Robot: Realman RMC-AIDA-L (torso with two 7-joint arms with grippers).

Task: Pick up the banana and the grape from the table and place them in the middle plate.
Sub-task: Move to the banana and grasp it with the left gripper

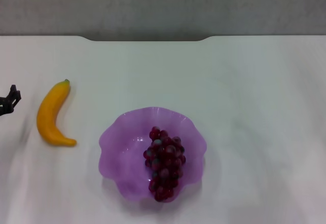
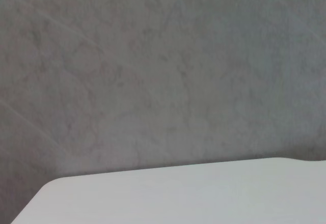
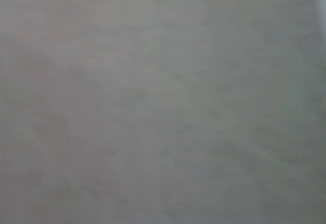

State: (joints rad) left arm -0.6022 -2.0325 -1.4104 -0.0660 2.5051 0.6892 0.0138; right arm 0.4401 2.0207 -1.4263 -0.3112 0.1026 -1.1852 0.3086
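White table (image 1: pixel 244 81) filled the head view, notched far edge up against a grey speckled wall (image 1: pixel 163 5). My left gripper (image 1: pixel 9 102) barely poked in at the left edge, just a dark tip above the table; couldn't tell if its fingers were spread or pressed together. Banana (image 1: pixel 52 114) lay on the table just to the right of that gripper, apart from it, green tip pointing away from me. Purple plate (image 1: pixel 114 142) sat further right of the banana and nearer to me, not touching it. Grapes (image 1: pixel 164 164) were in the plate, toward its right half. My right gripper wasn't visible anywhere. Left wrist view showed only the wall and a table corner.
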